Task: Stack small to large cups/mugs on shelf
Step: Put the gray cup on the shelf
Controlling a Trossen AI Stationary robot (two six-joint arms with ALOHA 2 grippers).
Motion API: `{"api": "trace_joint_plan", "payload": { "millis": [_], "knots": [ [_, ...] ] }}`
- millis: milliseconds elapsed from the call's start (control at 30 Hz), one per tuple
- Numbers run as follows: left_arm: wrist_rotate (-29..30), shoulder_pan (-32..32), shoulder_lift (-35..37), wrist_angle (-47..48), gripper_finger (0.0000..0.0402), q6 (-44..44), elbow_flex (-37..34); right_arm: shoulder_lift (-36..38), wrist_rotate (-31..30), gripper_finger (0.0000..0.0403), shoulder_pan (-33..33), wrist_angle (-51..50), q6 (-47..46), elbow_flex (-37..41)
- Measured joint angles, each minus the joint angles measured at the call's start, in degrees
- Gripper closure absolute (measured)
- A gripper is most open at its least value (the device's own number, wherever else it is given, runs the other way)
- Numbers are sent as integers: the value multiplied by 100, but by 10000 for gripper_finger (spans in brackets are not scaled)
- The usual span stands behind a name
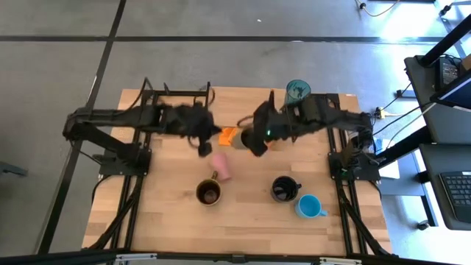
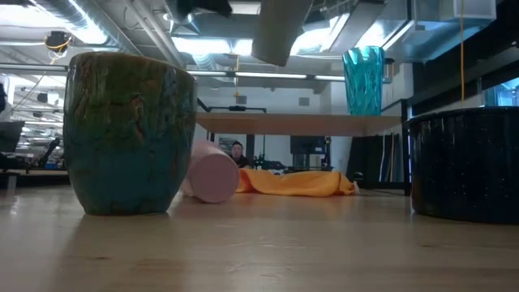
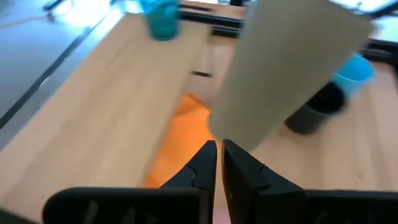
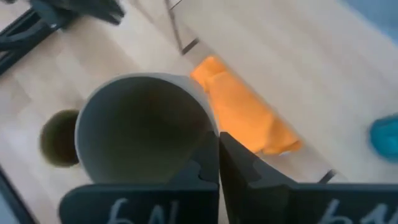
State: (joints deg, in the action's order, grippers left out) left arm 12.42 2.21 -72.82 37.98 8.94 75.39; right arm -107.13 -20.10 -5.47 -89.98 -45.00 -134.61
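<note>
From directly above, I see both arms reaching toward the table centre. The right gripper (image 1: 254, 140) holds the olive-grey cup (image 1: 241, 138) just beside the orange cloth (image 1: 228, 135). The left gripper (image 1: 202, 147) hangs near the pink cup (image 1: 220, 165), which lies on its side. The mustard-brown mug (image 1: 209, 193), black mug (image 1: 284, 189) and light blue mug (image 1: 309, 206) stand on the front half of the table. The teal tumbler (image 1: 297, 91) stands at the rear.

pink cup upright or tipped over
Tipped over: the pink cup lies on its side on the table, its round end facing the low camera.
</note>
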Motion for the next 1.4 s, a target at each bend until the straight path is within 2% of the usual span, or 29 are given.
{"api": "trace_joint_plan", "payload": {
  "millis": [233,400,567,800,933,1100,1400],
  "knots": [
    [-1416,1346,-301,-546,383,-179,-1,375,-41,403,824,-3,589,1],
    [-2114,1716,-954,-1338,383,-397,3,502,144,403,1252,-5,727,3],
    [-2714,2015,-1487,-1844,383,-514,130,484,284,403,1462,2,670,365],
    [-3002,2386,-1721,-1794,383,-923,630,494,382,403,1608,-10,652,903],
    [-3141,2566,-1734,-1692,383,-962,626,501,416,403,1826,3,653,936],
    [-3463,2772,-2082,-1673,383,-953,615,512,798,403,2200,1,632,936],
    [-3488,2768,-2173,-1938,383,-1080,615,662,1117,403,2196,-1,496,936]
  ]
}}
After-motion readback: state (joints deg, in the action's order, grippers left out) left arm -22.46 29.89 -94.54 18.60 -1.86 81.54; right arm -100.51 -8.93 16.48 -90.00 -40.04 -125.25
